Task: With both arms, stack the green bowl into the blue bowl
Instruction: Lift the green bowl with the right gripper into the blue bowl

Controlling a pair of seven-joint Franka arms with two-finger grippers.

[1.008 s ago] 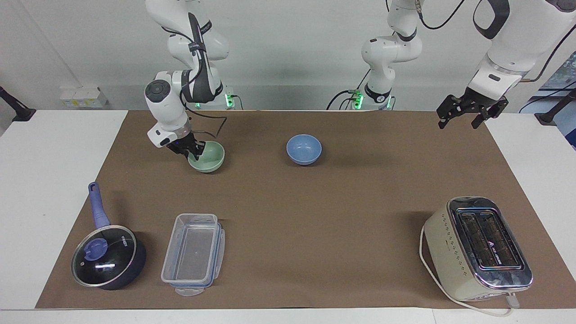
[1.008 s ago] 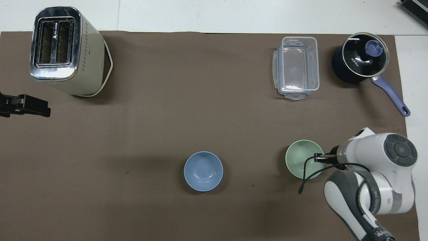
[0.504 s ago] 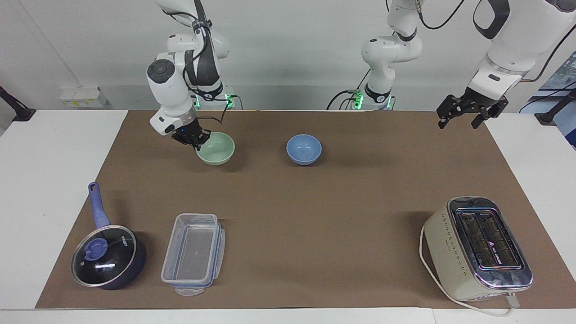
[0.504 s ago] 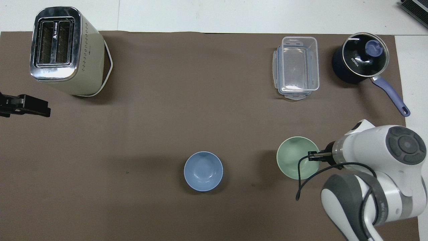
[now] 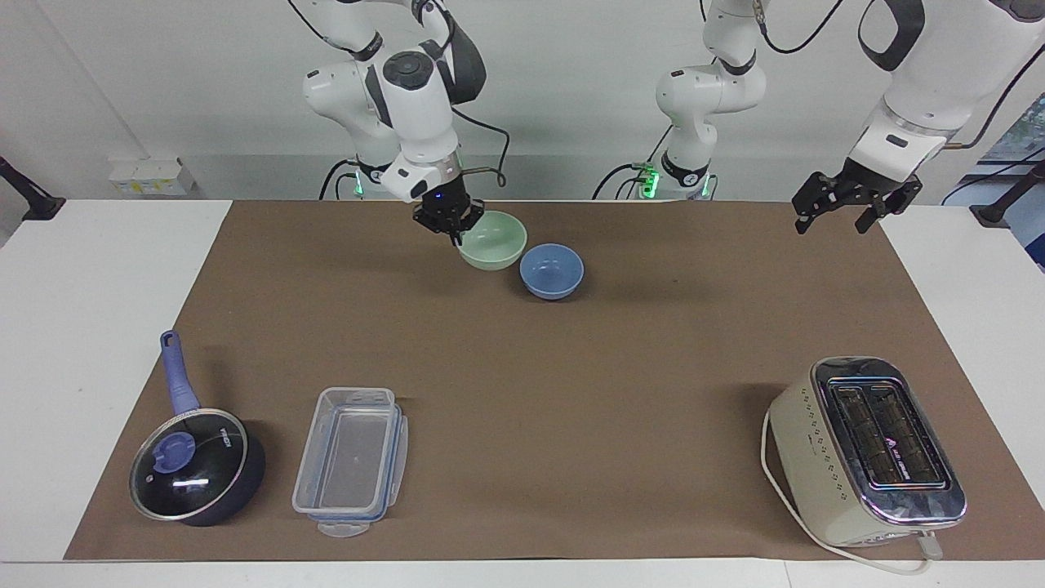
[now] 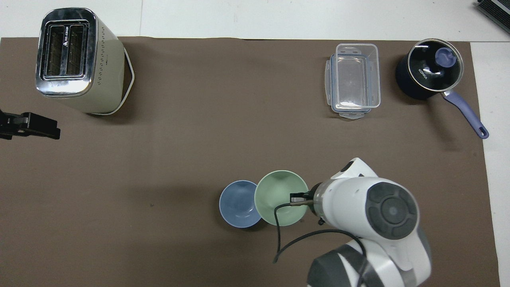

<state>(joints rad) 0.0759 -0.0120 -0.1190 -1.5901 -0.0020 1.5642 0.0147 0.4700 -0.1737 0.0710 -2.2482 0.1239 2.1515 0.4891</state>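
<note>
We've got the right claw clamped on the green bowl's rim, bowl up in the air, part over the blue bowl in the overhead view. Blue bowl sits on the brown mat of the worktop, mid-width, near the robots. Left claw waits w/ fingers apart over the mat's edge at the left arm's end, holding nothing.
</note>
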